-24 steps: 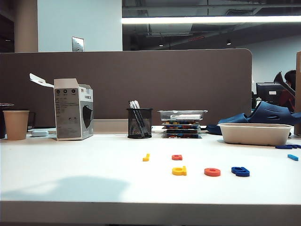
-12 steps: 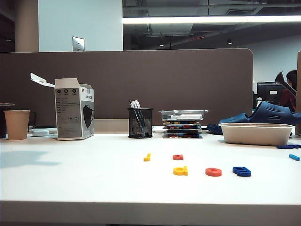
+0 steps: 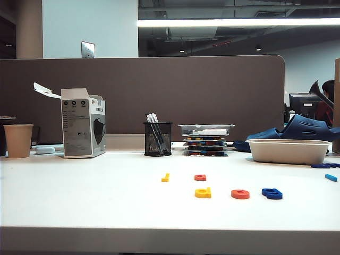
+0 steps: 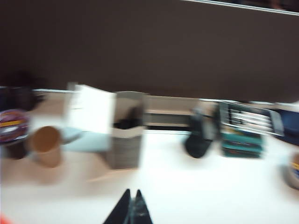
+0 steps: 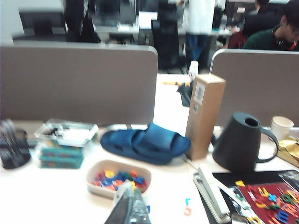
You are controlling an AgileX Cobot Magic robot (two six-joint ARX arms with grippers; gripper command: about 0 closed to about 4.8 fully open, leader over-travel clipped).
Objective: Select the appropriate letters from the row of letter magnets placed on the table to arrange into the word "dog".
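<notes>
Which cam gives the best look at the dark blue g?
Exterior view: the dark blue g lies sharp and unobstructed on the table, right of the red o. The blurred left wrist view shows only desk clutter, no letters; the right wrist view doesn't show the g either.

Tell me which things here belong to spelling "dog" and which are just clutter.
For the job: yellow d, red o, blue g, side by side on the table.

Clutter: thin yellow letter, small red letter, pen cup, paper cup, open box, tray, slipper.
</notes>
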